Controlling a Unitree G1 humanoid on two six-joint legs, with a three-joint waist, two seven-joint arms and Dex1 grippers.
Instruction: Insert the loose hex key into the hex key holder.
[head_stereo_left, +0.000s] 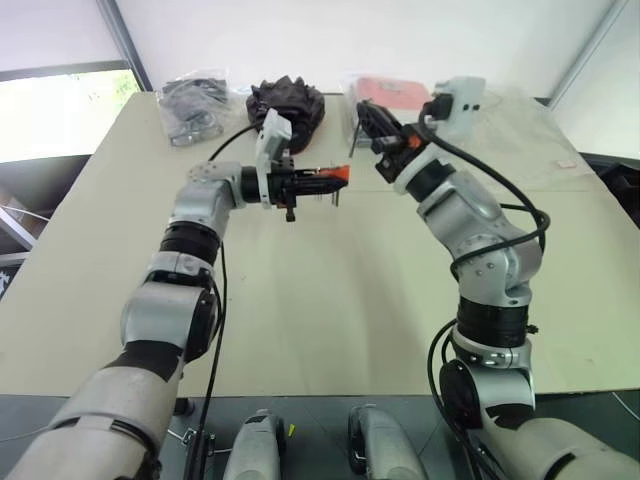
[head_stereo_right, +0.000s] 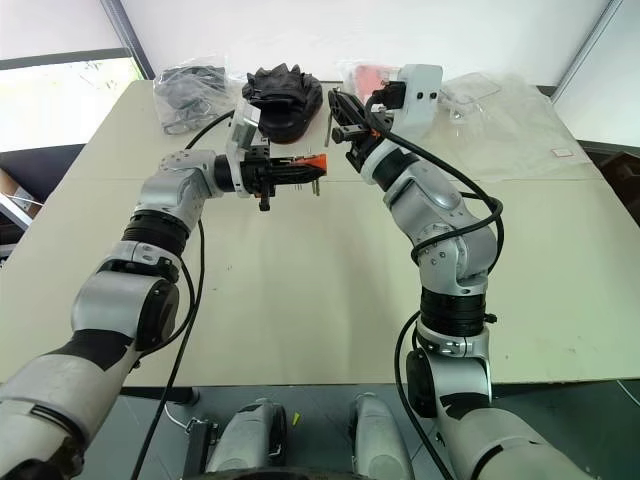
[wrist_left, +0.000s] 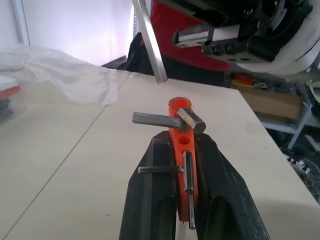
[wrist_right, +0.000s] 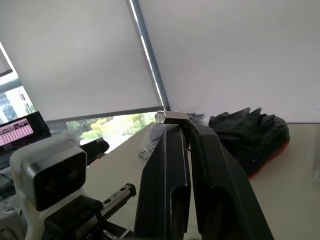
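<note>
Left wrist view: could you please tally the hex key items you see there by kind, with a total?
hex key holder, orange: 1
keys seated in it, as far as can be made out: about 4
loose hex key, above the holder: 1
Total: about 6

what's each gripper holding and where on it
Left gripper clamps the orange holder by its lower body. Right gripper pinches the loose hex key near one end.

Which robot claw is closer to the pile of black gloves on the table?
The left claw. It hangs just in front of the black gloves, shut on the orange hex key holder. The right claw, shut on the loose hex key, sits off to their right side.
</note>
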